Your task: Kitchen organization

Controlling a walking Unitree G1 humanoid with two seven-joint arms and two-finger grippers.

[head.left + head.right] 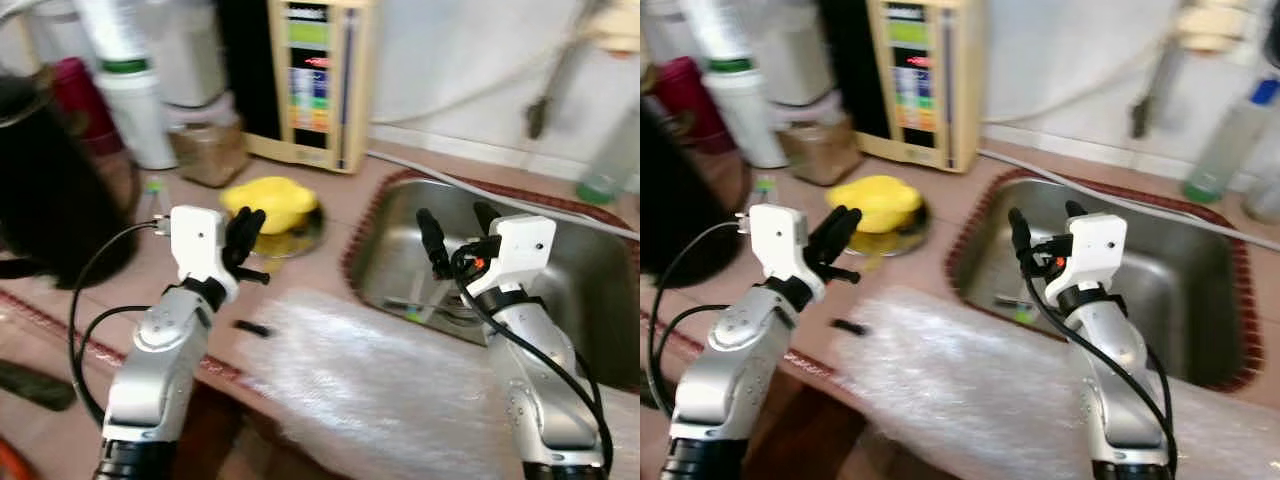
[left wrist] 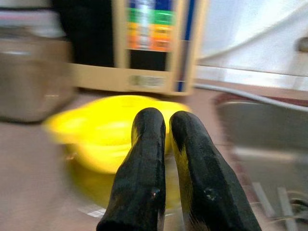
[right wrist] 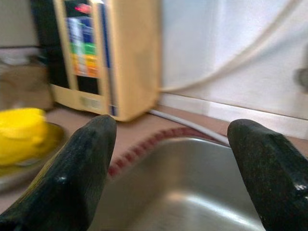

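Note:
A yellow plastic piece (image 1: 268, 200) lies on a round metal plate (image 1: 303, 238) on the pink counter, left of the sink. My left gripper (image 1: 246, 222) hovers just in front of it, its two black fingers (image 2: 144, 144) pressed together and holding nothing. In the left wrist view the yellow piece (image 2: 91, 130) sits right behind the fingertips. My right gripper (image 1: 453, 216) hangs over the left part of the steel sink (image 1: 590, 290), open, with its fingers (image 3: 82, 163) spread wide apart and nothing between them.
A beige appliance (image 1: 318, 80) stands against the back wall, with a brown-filled jar (image 1: 205, 145), a white bottle (image 1: 135, 110) and a black kettle (image 1: 40, 190) to its left. White textured sheet (image 1: 380, 370) covers the counter's front edge. A small black object (image 1: 252, 327) lies beside it.

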